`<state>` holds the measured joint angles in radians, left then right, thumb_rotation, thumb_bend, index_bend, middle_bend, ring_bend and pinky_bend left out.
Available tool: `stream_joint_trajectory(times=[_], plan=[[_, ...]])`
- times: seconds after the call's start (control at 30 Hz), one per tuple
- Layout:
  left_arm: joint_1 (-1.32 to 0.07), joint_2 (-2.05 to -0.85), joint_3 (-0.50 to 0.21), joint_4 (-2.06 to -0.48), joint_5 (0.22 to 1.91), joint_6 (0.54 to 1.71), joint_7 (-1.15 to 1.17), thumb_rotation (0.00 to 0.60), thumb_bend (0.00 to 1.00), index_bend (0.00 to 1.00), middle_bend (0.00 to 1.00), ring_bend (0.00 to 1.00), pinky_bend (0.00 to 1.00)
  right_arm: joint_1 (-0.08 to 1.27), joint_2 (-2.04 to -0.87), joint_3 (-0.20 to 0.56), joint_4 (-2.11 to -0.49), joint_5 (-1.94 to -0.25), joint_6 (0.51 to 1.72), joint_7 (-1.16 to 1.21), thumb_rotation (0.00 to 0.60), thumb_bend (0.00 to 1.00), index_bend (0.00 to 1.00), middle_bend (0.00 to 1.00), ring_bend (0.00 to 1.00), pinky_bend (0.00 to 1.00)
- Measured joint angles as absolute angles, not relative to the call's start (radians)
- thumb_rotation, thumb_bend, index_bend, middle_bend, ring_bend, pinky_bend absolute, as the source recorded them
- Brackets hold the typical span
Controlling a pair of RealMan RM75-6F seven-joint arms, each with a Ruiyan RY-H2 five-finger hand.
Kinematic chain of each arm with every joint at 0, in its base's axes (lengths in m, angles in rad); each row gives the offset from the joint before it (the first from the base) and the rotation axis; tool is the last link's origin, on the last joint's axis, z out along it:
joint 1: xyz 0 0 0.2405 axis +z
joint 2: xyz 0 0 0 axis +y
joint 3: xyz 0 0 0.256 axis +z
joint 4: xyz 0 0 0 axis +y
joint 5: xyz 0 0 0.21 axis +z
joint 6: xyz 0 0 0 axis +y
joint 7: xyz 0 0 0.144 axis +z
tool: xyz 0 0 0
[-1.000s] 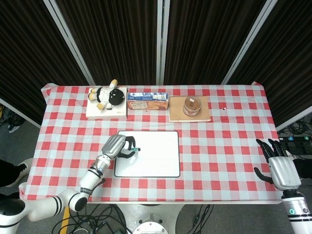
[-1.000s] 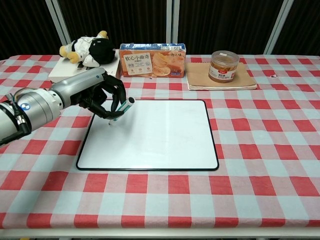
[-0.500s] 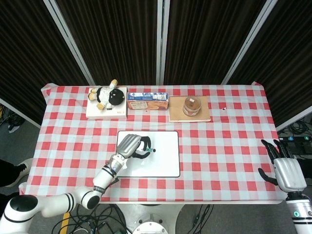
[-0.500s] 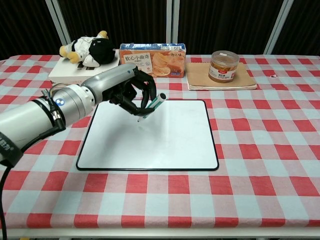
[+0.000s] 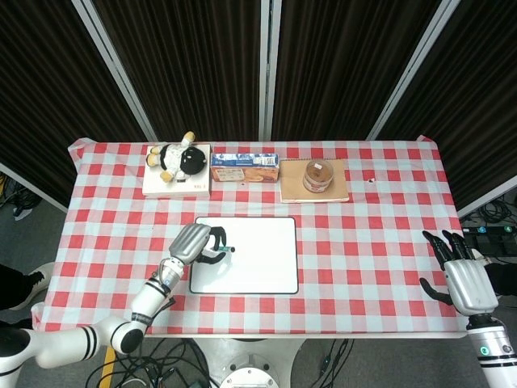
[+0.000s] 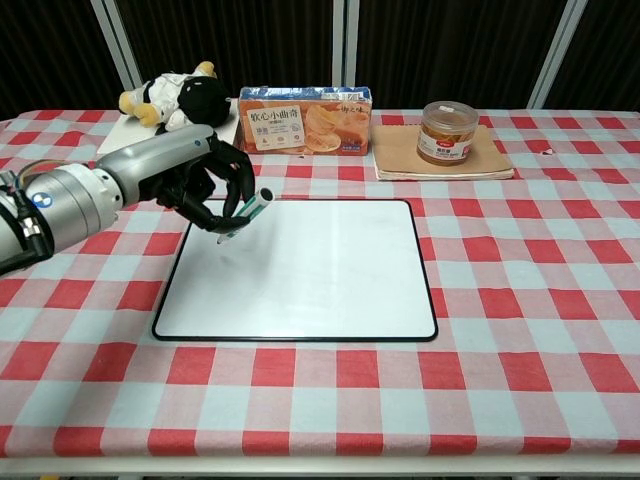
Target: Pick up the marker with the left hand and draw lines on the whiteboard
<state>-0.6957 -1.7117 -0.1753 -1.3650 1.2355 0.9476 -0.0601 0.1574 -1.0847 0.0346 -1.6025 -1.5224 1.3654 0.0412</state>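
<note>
The marker (image 6: 245, 214) is gripped by the left hand (image 6: 205, 180), tilted over the whiteboard (image 6: 310, 285); the right hand (image 5: 464, 279) is held open, empty.

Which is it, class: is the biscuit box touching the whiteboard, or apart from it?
Apart. The chest view shows a strip of checked cloth between the biscuit box and the whiteboard.

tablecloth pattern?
Red-and-white checks on the tablecloth; clearest in the chest view.

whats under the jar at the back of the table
The jar stands on a tan-covered notebook, which lies on the checked tablecloth. The notebook's middle under the jar is covered, so nothing there can be seen.
</note>
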Motion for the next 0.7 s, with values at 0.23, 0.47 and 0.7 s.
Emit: stream_joint_trajectory(times=[0.23, 0.47, 0.7], plan=[[-0.698, -1.752, -0.174, -1.301, 1.229, 0.934, -0.076, 0.6, 0.42, 0.59, 0.63, 0.87, 0.93, 0.155, -1.079, 0.035, -1.613, -1.516, 1.367, 0.029, 0.6, 0.21, 0.06, 0.16, 0.0, 0.0], [-0.722, -1.805, -0.184, -1.261, 1.234, 0.909, -0.092, 0.6, 0.42, 0.59, 0.63, 0.87, 0.93, 0.143, -1.072, 0.032, -1.615, -1.512, 1.38, 0.029, 0.6, 0.21, 0.06, 0.16, 0.0, 0.0], [-0.766, -1.868, -0.21, -1.237, 1.241, 0.888, -0.089, 0.6, 0.42, 0.59, 0.63, 0.87, 0.93, 0.127, -1.065, 0.028, -1.612, -1.508, 1.396, 0.04, 0.6, 0.21, 0.06, 0.16, 0.0, 0.0]])
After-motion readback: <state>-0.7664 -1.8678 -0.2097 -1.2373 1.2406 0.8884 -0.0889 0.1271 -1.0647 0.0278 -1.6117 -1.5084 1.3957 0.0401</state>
